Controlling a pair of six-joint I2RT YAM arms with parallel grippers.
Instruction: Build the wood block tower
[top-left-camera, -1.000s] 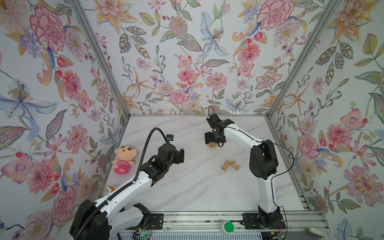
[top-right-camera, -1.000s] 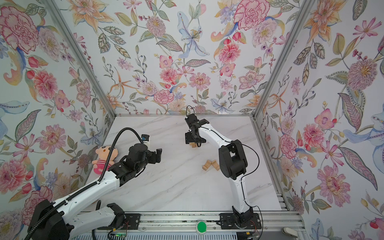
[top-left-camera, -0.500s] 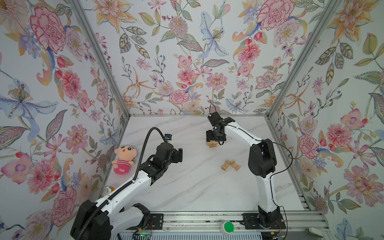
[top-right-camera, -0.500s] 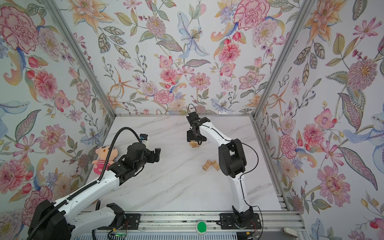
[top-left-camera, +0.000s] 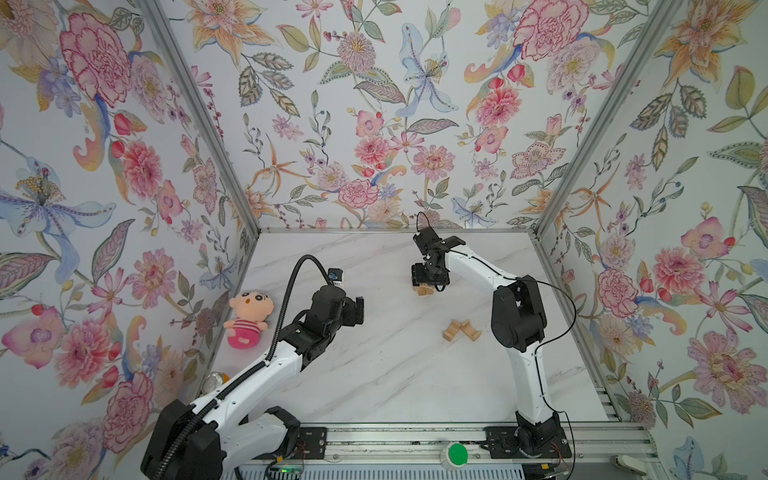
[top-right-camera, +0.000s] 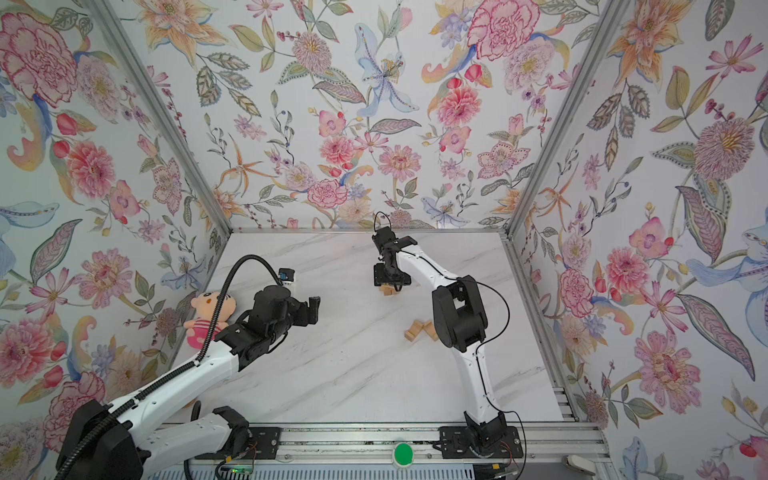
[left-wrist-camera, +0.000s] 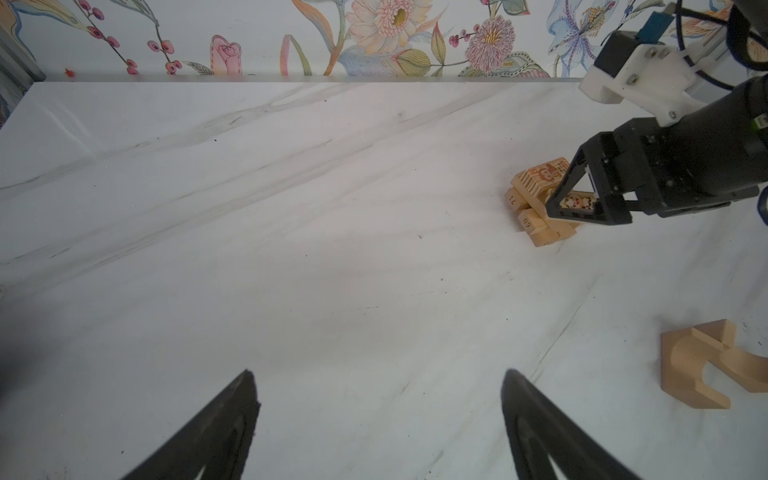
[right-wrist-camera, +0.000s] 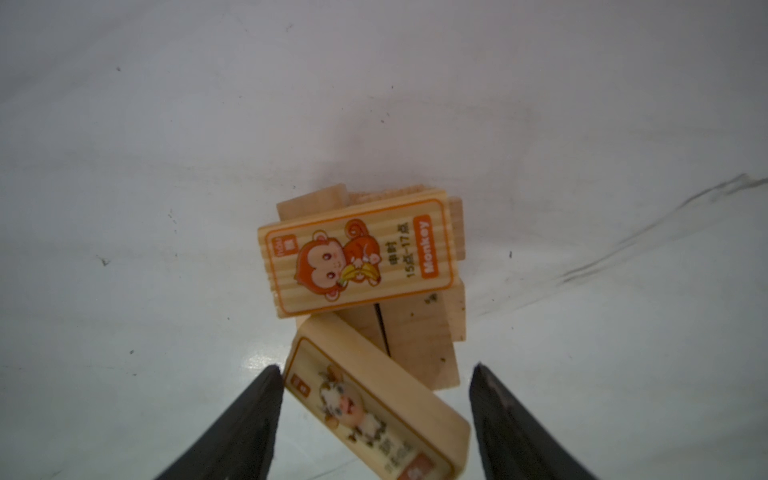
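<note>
Left hand (left-wrist-camera: 378, 374): spread wide, empty, toward 9 o'clock over the surface (top-left-camera: 374, 386).
Right hand (right-wrist-camera: 375, 366): straddles tilted block (right-wrist-camera: 374, 409) against tower (right-wrist-camera: 357, 253), 1 o'clock; grip unclear.

Right hand (top-left-camera: 430, 284) above tower (top-left-camera: 423, 290)

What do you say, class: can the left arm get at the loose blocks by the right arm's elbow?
Probably yes. The left gripper is open and bare table lies between it and the loose blocks. The right arm's elbow stands close beside them, so that side is tight.
</note>
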